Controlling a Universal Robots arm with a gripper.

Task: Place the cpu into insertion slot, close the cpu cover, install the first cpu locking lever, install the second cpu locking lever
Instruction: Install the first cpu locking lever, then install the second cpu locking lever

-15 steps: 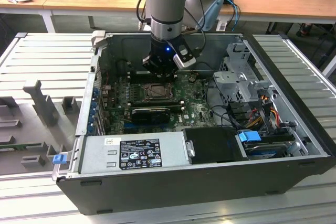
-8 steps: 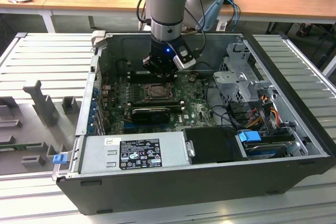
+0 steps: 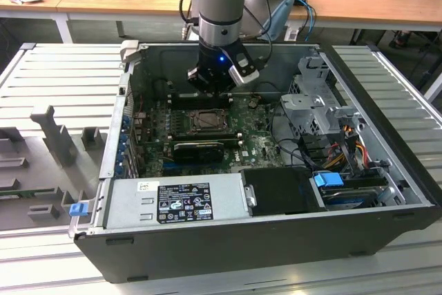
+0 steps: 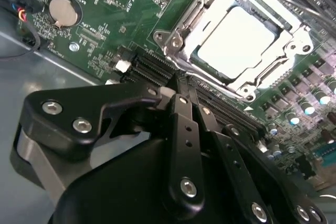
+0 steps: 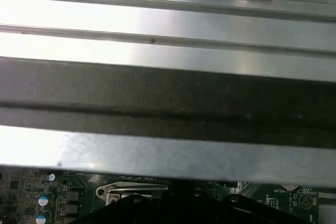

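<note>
Open computer case (image 3: 387, 136) lying on the bench (image 3: 55, 88), motherboard (image 3: 255, 146) facing up; all places below are given relative to the insertion slot (image 3: 205, 121). The gripper (image 3: 209, 92) hangs directly over the far edge of the slot, low inside the case, close to the board. In the second wrist view the cpu (image 4: 236, 38), its pale face washed out by glare, sits seated in the slot, and the cpu cover (image 4: 286, 59) lies flat around it, framing the chip through its window. So placing and cover-closing look done, judging from how things lie; the step in hand appears to be the locking levers. Whether either lever is already latched I cannot tell: thin bright metal runs along the cover's edges but hooks are not legible. The gripper's black fingers (image 4: 184, 129) appear drawn together to a narrow gap with nothing between them, tips just short of the near corner of the cover. A lever move would call for a fine catch on a thin wire and a sweep down and under its hook. The exterior view gives the arm's placing over the slot; the second wrist view gives chip and cover detail; the first wrist view shows ribbed metal panel (image 5: 168, 45) with a strip of board beneath.
</note>
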